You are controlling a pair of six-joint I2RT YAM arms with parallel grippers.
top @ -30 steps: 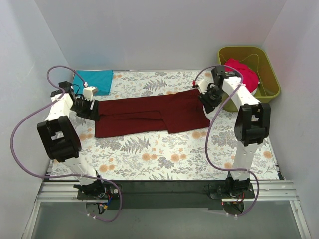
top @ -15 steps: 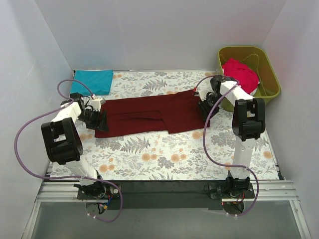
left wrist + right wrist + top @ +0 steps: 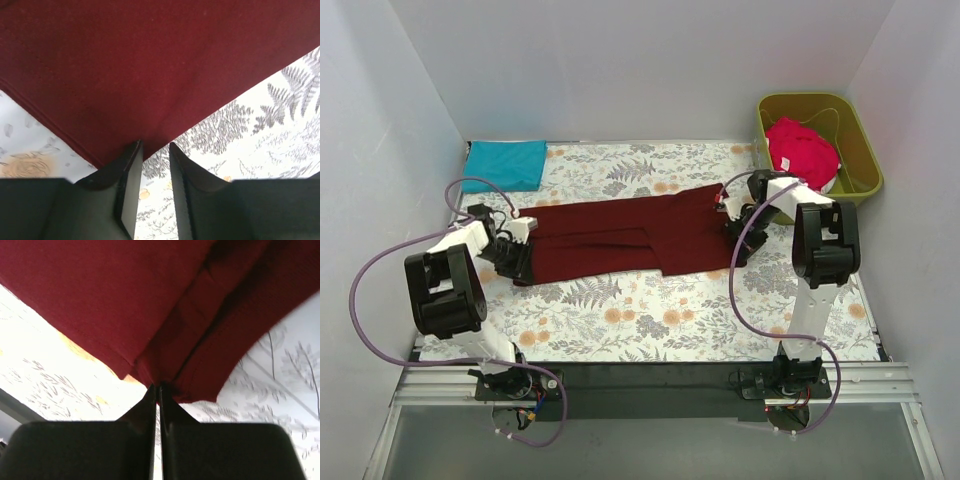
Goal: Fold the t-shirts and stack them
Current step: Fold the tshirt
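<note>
The dark maroon t-shirt [image 3: 620, 235] lies stretched left to right across the tablecloth, partly folded lengthwise. My left gripper [image 3: 517, 258] is low at its near-left corner. In the left wrist view the left gripper [image 3: 155, 146] has its jaws a little apart, tips at the corner of the maroon cloth [image 3: 150, 65], with tablecloth showing between them. My right gripper [image 3: 733, 215] is at the shirt's right end. In the right wrist view the right gripper [image 3: 157, 386] is shut on the bunched hem of the maroon cloth [image 3: 150, 300]. A teal blue t-shirt [image 3: 505, 163] lies folded at the far left.
The bright red-pink t-shirt [image 3: 803, 150] sits bunched in the olive-green tub [image 3: 865, 150] at the far right. The floral tablecloth [image 3: 640, 310] covers the table. White walls stand close on the left, back and right.
Both arms have lowered toward the table. The left gripper has moved nearer and down to the shirt's near-left corner. The right gripper has dropped onto the right end.
</note>
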